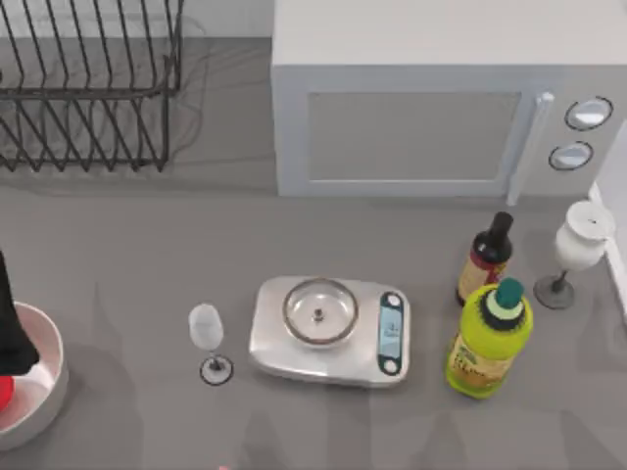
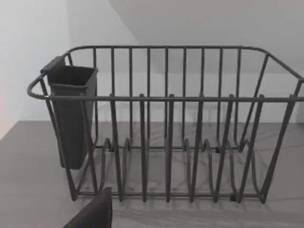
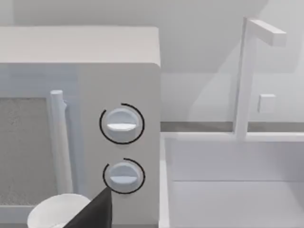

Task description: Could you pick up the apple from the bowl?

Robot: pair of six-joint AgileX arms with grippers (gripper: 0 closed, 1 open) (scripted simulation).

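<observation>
The white bowl (image 1: 61, 377) sits at the table's far left edge, partly cut off by the frame. A sliver of the red apple (image 1: 3, 392) shows inside it. My left gripper (image 1: 12, 348) is a black shape hanging over the bowl, beyond the apple, which is mostly cut off by the frame. In the left wrist view, a dark finger (image 2: 92, 214) points toward the wire rack. A dark finger (image 3: 92, 211) of my right gripper shows in the right wrist view, facing the microwave's knobs.
A wire dish rack (image 1: 88, 88) stands at the back left and a microwave (image 1: 441, 98) at the back right. Mid-table are a wine glass (image 1: 208, 338) and a scale (image 1: 328, 328). At the right are a dark bottle (image 1: 485, 259), a yellow-green bottle (image 1: 490, 338) and a white goblet (image 1: 578, 245).
</observation>
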